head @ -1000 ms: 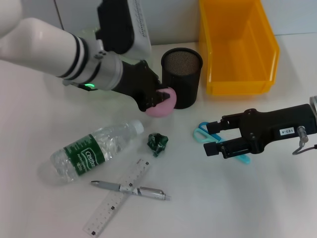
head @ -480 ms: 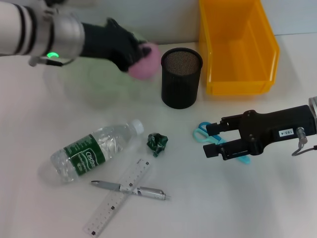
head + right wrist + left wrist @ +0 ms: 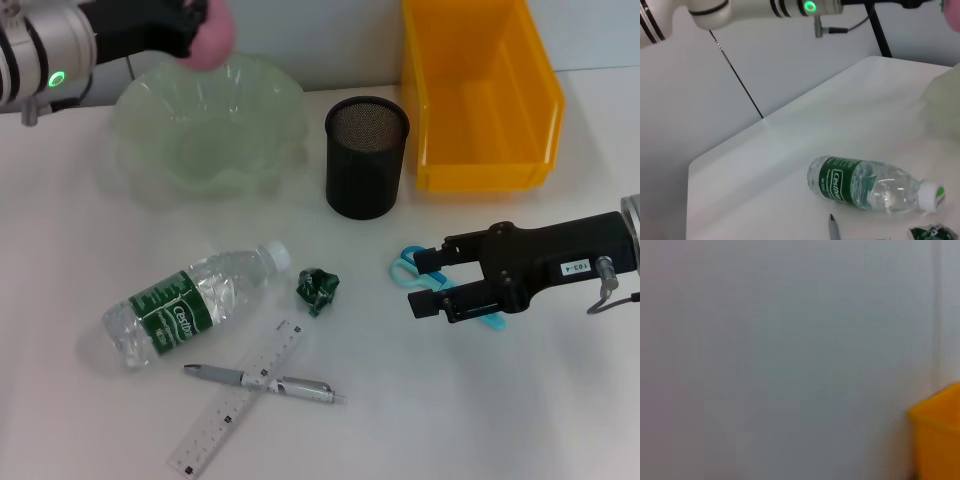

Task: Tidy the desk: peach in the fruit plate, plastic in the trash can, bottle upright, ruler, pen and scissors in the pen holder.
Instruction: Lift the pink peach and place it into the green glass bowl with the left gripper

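My left gripper [image 3: 195, 22] is shut on the pink peach [image 3: 214, 42] and holds it above the far rim of the pale green fruit plate [image 3: 250, 100]. The black mesh pen holder [image 3: 367, 160] stands to the plate's right. A bottle [image 3: 185, 307] lies on its side, also in the right wrist view [image 3: 867, 186]. Beside its cap lies crumpled green plastic [image 3: 320, 290]. The pen [image 3: 265, 380] lies across the clear ruler [image 3: 235, 400]. My right gripper [image 3: 432, 281] is open well above the light blue scissors [image 3: 406, 270].
A yellow bin [image 3: 480, 150] stands at the back right behind the pen holder; its corner shows in the left wrist view [image 3: 940, 435]. A pale wall runs behind the table.
My left gripper has carried the peach from beside the pen holder up and to the left, over the fruit plate. The right arm has stayed over the scissors.
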`<state>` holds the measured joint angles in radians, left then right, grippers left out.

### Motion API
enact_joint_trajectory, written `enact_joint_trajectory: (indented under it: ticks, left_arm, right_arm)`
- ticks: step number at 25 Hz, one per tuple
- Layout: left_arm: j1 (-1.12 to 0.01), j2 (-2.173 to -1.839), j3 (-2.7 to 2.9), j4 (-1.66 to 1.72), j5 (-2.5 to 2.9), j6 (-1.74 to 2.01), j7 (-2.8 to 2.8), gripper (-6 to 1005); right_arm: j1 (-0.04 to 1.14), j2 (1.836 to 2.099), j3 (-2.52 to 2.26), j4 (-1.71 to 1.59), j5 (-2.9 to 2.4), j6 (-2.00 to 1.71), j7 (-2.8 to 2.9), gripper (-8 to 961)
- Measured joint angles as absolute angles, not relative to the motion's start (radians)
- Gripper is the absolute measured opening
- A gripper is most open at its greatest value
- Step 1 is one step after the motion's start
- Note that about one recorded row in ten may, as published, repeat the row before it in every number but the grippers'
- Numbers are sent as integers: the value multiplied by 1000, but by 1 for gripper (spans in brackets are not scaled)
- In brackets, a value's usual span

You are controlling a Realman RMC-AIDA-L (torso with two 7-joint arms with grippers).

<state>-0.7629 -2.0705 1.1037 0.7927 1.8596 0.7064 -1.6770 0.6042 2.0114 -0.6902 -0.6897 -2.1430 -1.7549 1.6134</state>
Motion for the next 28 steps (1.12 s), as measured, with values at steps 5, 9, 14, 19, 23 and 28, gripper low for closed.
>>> enact_joint_trajectory:
  ticks: [5,9,14,19,23,28]
  left_arm:
    - [-795,-2073,1138,668,1833,563,-1663,98]
    - [-813,-2076,1170,605,1814,523,-1650,100]
    - [-814,-2078,1250,587,1751,466,-1646,103]
    - [-812,-2079,1271,585,1728,448,-1646,204]
    - [-814,-2079,1274,585,1728,452,-1646,512]
    - [-814,-2079,1275,584,1728,454,-1651,607]
  right_arm:
    - [605,2011,-690,-689,-2143,-1754,1610,695]
    - [607,2011,-690,-688,-2143,-1754,1608,694]
    - [607,2011,-692,-687,-2143,-1755,1606,692]
    - [607,2011,-702,-685,-2143,-1754,1605,691]
    - [607,2011,-703,-685,-2143,-1754,1605,690]
    - [607,2011,-703,-688,-2143,-1753,1605,688]
